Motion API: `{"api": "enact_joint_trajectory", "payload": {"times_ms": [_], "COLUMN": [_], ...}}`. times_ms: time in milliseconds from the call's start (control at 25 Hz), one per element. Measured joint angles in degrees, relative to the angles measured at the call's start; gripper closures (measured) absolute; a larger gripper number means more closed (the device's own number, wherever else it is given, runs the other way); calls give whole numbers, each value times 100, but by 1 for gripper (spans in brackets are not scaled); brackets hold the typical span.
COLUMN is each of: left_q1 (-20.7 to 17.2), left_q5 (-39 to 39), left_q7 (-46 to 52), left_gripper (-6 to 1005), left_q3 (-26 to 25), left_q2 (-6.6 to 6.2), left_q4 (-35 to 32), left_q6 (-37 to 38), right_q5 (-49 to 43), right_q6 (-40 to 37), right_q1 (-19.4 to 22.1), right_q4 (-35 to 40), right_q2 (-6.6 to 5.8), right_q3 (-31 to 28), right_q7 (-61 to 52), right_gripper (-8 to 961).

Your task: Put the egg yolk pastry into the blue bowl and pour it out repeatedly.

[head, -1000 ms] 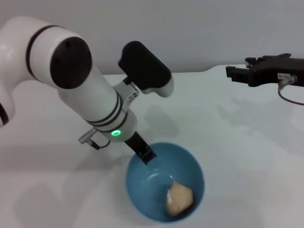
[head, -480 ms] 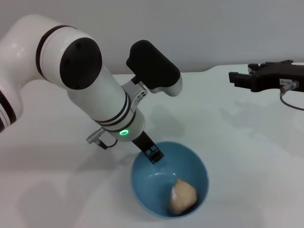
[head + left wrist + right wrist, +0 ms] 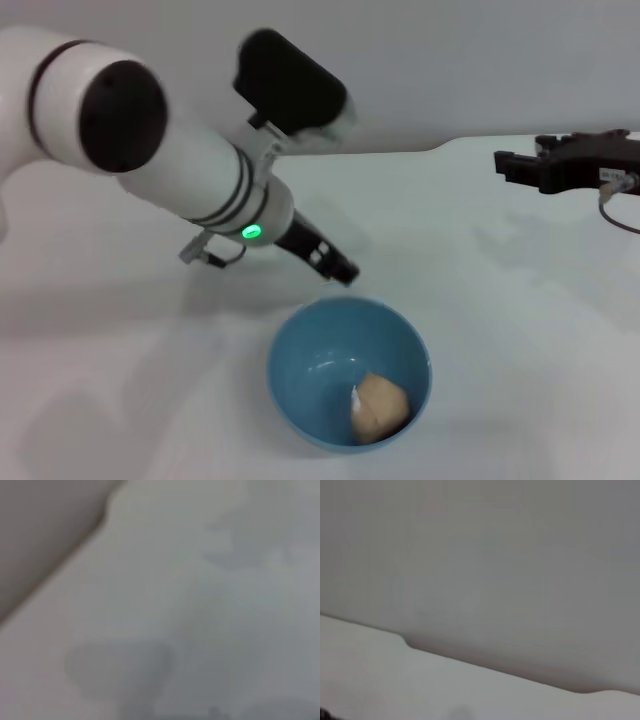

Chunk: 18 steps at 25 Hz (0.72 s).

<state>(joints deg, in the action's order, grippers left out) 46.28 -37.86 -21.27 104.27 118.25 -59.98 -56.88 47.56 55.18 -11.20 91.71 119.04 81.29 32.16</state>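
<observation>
**Pastry sitting in the bowl, both arms clear of it**

So here's the head view: the blue bowl (image 3: 349, 373) sits upright on the white counter (image 3: 520, 330) down at about 6 o'clock, and the egg yolk pastry (image 3: 380, 408) is inside it, resting against the inner wall on the 4 o'clock side of the bowl. Nothing is touching either one.

The left pincer (image 3: 338, 266) hangs just beyond the bowl's far rim, around 11 o'clock from it, pointing down toward the rim but apart from it. It's got nothing in it. How wide it stands I honestly can't tell, only the dark tip shows past the wrist. There's a green light glowing on that wrist.

The right pincer (image 3: 503, 165) is way off at 2 o'clock, near the counter's far edge, well apart from the bowl, empty. It's partly open.

The wrist views show only blurry counter and wall.
</observation>
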Motion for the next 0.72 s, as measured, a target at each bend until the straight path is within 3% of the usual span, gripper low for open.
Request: {"api": "enact_joint_trajectory", "payload": {"times_ms": [120, 240, 400, 520, 600, 720], "left_q1": [-367, -1122, -2336, -2980, -3298, -3477], "left_q5": [-24, -46, -106, -95, -82, -102], "left_q7": [-229, -490, -623, -624, -605, -561], "left_gripper": [373, 290, 296, 298, 297, 297], "left_q3": [-211, -215, 174, 560, 810, 1180], "left_q2": [-5, -11, -14, -14, -19, -21], "left_q4": [-178, -491, -917, -977, -845, -363], "left_q6": [723, 2179, 4561, 6110, 7137, 8497], "right_q5": [0, 0, 0, 0, -3, -34], "right_q6": [-111, -340, -1125, -1834, -2362, -3619], "right_q1": [65, 133, 362, 548, 645, 829], "right_q4": [-112, -357, -744, -1039, -1213, -1505], "right_q2": [4, 5, 9, 12, 13, 16], "right_q3": [4, 0, 98, 205, 326, 757], "right_q7": [0, -3, -9, -17, -15, -8], "right_gripper": [437, 437, 437, 437, 437, 437]}}
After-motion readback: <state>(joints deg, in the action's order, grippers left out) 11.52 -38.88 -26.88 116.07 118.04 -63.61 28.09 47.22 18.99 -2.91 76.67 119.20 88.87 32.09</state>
